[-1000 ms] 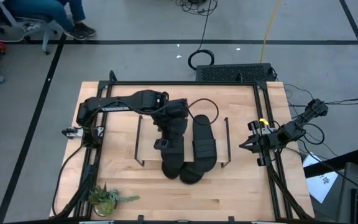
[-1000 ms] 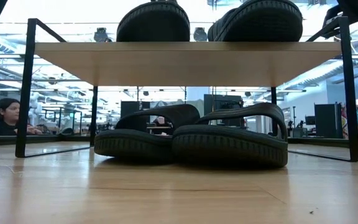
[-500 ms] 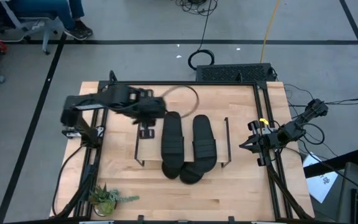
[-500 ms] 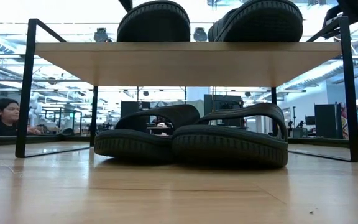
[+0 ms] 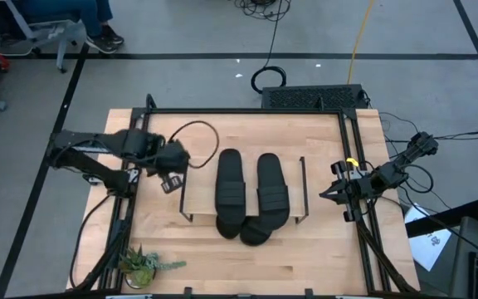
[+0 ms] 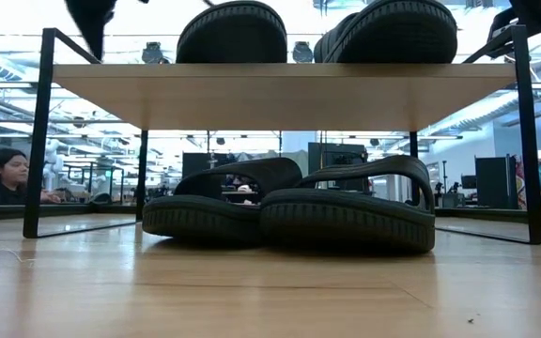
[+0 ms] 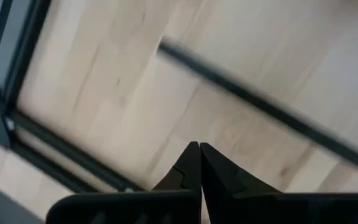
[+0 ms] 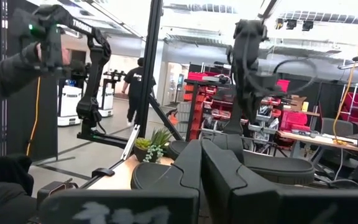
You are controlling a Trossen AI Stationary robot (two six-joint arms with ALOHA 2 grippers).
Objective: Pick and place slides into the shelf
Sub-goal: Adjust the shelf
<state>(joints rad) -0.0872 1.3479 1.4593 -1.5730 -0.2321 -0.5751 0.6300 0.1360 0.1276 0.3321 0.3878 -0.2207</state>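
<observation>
Two matte black ribbed-strap slides (image 5: 230,184) are seen lying on the light wood plank top of the low wire-legged shelf (image 6: 280,95), with two more (image 6: 346,214) beneath it. The left hand (image 5: 171,159), pinched shut and empty, is seen beside the shelf's left end; the right hand (image 5: 329,193), likewise shut and empty, is parked off its right end. Placement is judged finished, so only parking of the left arm is called for.

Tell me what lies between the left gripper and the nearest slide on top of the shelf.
In the high view, only bare wood and the shelf's thin black end rail separate the left gripper from that slide.
</observation>
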